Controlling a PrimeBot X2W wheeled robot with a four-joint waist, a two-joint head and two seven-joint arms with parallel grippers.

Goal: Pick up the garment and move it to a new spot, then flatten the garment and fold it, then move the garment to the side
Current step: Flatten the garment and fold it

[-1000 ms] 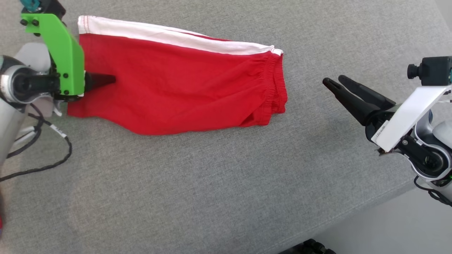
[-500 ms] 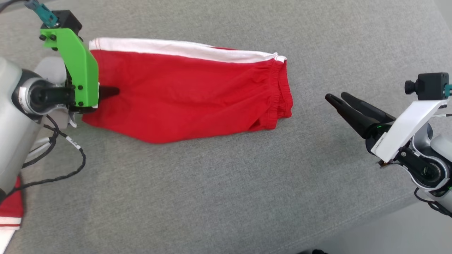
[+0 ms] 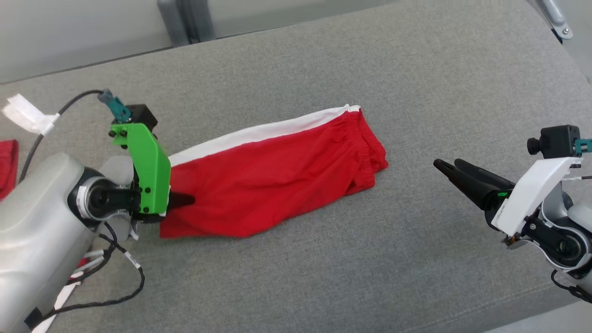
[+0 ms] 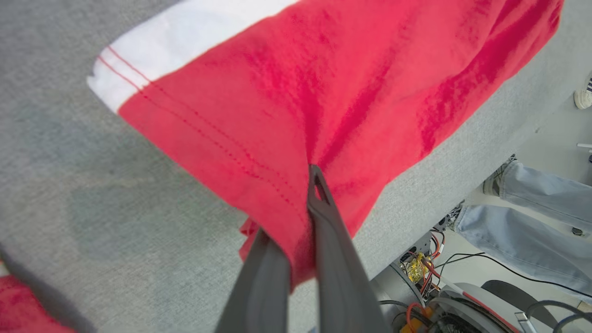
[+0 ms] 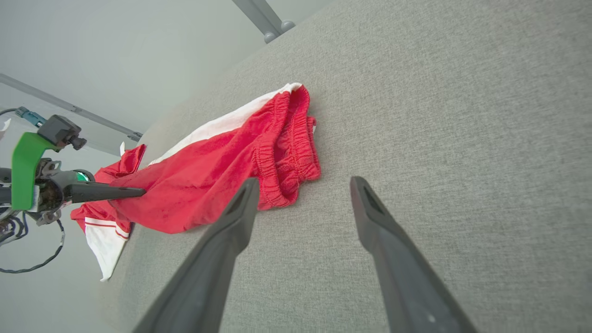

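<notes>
Grey fabric-covered table is spread across the head view, with a pale background seen beyond its far edge. A pair of red fabric shorts with a white side stripe and a gathered waistband is laid on it, left of centre, hem to the left and waistband to the right. The hem end is pinched by the left hand, whose two dark fingers are closed with the cloth between them. That end appears raised a little, while the waistband end is rested on the table. The right hand is held with fingers spread and nothing between them, apart from the waistband.

The step in hand is judged to be a move of the shorts across the table by one end. For this to be done well, the pinch should be kept firm, and the cloth should be drawn slowly along its own length, so that the layers are not skewed and the waistband is not bunched. If the shorts are to be lifted clear, the waistband could be taken by the right hand.

No container is called for by the task. A second red cloth is seen at the table's left edge.
</notes>
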